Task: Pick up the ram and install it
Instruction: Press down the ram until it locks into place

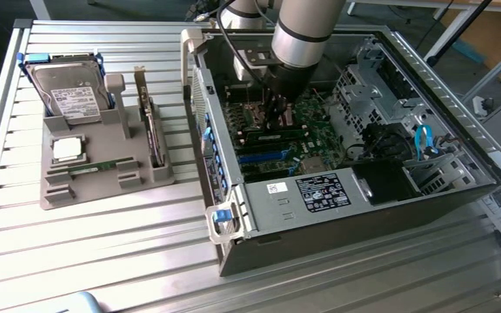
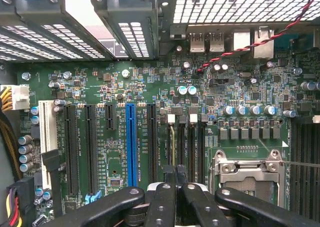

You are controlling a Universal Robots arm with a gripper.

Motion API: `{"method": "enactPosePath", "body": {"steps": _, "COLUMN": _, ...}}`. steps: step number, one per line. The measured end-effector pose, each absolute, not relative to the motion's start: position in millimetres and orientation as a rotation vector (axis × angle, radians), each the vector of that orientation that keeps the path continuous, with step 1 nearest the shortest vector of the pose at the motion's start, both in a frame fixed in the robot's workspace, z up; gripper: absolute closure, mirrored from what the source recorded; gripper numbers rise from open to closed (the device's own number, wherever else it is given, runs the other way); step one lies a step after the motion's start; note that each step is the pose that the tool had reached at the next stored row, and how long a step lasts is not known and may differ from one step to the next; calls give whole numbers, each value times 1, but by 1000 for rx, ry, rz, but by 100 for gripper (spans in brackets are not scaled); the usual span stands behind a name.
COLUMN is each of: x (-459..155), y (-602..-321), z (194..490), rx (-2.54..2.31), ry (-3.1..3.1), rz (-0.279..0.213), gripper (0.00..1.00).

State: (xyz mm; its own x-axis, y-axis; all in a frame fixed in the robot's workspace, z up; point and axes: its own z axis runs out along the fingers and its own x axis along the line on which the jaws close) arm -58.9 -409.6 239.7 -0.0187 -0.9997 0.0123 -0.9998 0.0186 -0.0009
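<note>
- Gripper (image 1: 276,122) (image 2: 175,179): inside the open case (image 1: 425,195) at frame centre, above the motherboard (image 2: 150,87); fingers drawn together, nothing seen between them.
- Ram (image 1: 89,168): in the case, at the motherboard's memory slot, right at the gripper's fingers.

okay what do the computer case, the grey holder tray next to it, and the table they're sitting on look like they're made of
The computer case looks like sheet metal: bare silvery folded panels with punched vent holes, and a black outer skin. The grey holder tray seems to be matte plastic, possibly printed; its blocky slots show no shine. The table appears to be aluminium, ribbed slats with a brushed, reflective sheen.
</note>
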Motion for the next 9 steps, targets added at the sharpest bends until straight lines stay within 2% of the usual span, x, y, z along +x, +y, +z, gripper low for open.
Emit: {"method": "enactPosePath", "body": {"steps": 9, "x": -59, "y": -410, "z": 238, "rx": 2195, "ry": -2236, "rz": 14, "gripper": 89}}
